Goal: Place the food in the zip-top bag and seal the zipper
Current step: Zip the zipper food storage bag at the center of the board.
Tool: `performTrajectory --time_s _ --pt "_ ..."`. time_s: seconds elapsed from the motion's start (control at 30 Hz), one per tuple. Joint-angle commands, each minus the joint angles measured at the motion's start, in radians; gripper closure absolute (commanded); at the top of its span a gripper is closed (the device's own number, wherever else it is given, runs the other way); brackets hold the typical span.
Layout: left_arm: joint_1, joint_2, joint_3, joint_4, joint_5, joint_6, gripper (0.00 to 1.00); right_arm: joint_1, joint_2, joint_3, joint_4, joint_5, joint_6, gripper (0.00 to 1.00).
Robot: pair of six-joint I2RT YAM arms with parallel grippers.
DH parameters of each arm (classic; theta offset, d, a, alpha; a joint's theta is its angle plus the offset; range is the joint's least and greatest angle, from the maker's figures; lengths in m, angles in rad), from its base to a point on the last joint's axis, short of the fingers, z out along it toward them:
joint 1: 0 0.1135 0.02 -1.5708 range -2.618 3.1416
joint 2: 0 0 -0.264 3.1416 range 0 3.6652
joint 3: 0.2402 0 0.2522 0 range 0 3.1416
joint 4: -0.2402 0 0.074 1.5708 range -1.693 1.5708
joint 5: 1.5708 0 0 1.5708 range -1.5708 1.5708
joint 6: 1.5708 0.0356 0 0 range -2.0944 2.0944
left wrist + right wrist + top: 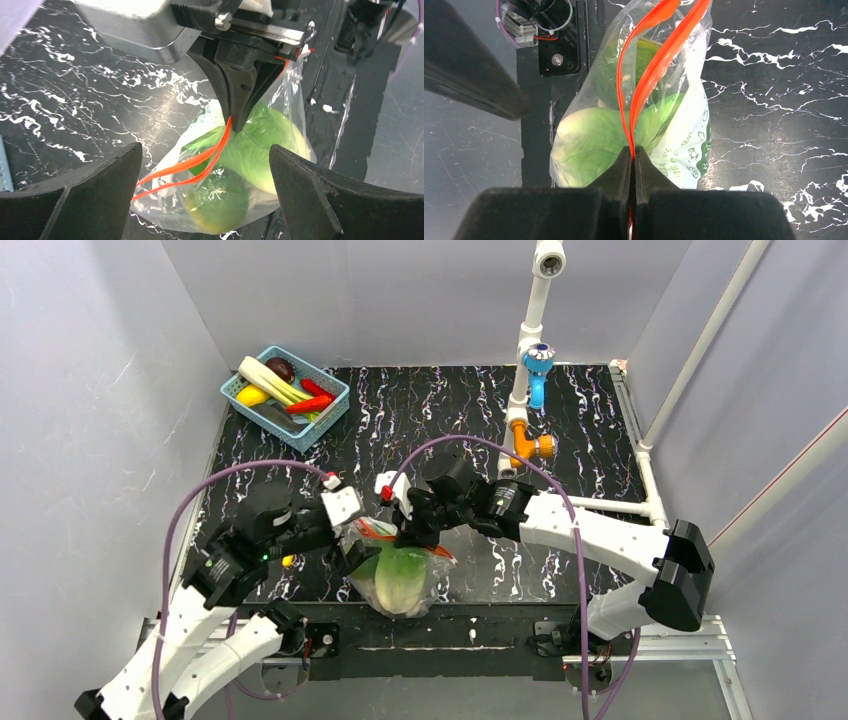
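The clear zip-top bag (437,578) hangs above the table's near edge between my two grippers. Inside it are the green lettuce (400,575) (260,145) (584,145) and the yellow-green round fruit (220,200) (606,80). The white garlic piece does not show clearly. My right gripper (408,538) (634,152) is shut on the red zipper (649,75) (190,165). Beyond the pinch its two strips stand apart. My left gripper (352,555) (205,150) is open, its fingers (100,190) either side of the bag's mouth end, not touching it.
A blue basket (300,438) with a leek, a red chili and other toy foods stands at the far left corner. A white pipe stand (525,390) with blue and orange fittings rises at the back right. Grey walls enclose the table. A black base rail (480,635) runs along the front.
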Motion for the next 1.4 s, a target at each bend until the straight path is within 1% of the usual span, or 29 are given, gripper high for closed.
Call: performTrajectory --time_s 0.0,0.17,0.27,0.33,0.43,0.47,0.53,0.57,0.6,0.7,0.8,0.93,1.0,1.07,1.27,1.37 --pt "0.003 0.097 0.031 -0.049 0.09 0.125 0.02 -0.006 -0.032 0.015 -0.015 -0.047 -0.019 0.99" --pt "0.001 0.214 0.081 -0.129 0.154 0.202 0.02 -0.008 -0.041 0.023 -0.031 -0.051 -0.034 0.99" --pt "0.002 0.273 0.107 -0.183 0.192 0.223 0.06 -0.012 -0.045 0.029 -0.039 -0.053 -0.046 0.99" --pt "0.002 0.281 0.1 -0.184 0.202 0.229 0.12 -0.014 -0.052 0.031 -0.042 -0.058 -0.056 0.99" --pt "0.001 0.245 0.048 -0.106 0.182 0.204 0.18 -0.016 -0.063 0.042 -0.051 -0.058 -0.07 0.99" --pt "0.002 0.233 0.033 -0.089 0.169 0.197 0.22 -0.017 -0.068 0.045 -0.053 -0.056 -0.074 0.99" --pt "0.002 0.226 0.025 -0.079 0.157 0.195 0.32 -0.019 -0.076 0.051 -0.053 -0.054 -0.08 0.99" --pt "0.003 0.224 0.026 -0.076 0.151 0.189 0.34 -0.019 -0.08 0.054 -0.055 -0.052 -0.084 0.99" --pt "0.003 0.214 0.02 -0.065 0.147 0.179 0.33 -0.019 -0.082 0.056 -0.057 -0.05 -0.088 0.99" --pt "0.002 0.147 -0.028 0.023 0.124 0.132 0.22 -0.02 -0.087 0.057 -0.061 -0.046 -0.091 0.99" --pt "0.002 0.097 -0.061 0.097 0.107 0.105 0.17 -0.02 -0.091 0.057 -0.057 -0.058 -0.09 0.99" --pt "0.004 0.144 -0.035 0.073 0.14 0.113 0.17 -0.02 -0.082 0.076 -0.067 -0.074 -0.098 0.99" --pt "0.003 0.151 -0.04 0.09 0.16 0.103 0.18 -0.02 -0.087 0.075 -0.065 -0.073 -0.107 0.99" --pt "0.002 0.133 -0.06 0.127 0.174 0.09 0.18 -0.02 -0.103 0.063 -0.057 -0.07 -0.116 0.99" --pt "0.003 0.074 -0.094 0.137 0.201 0.056 0.18 -0.019 -0.152 0.036 -0.03 -0.044 -0.126 0.99" --pt "0.006 0.015 -0.128 0.171 0.177 0.018 0.18 -0.02 -0.155 0.027 -0.026 -0.028 -0.137 0.99"
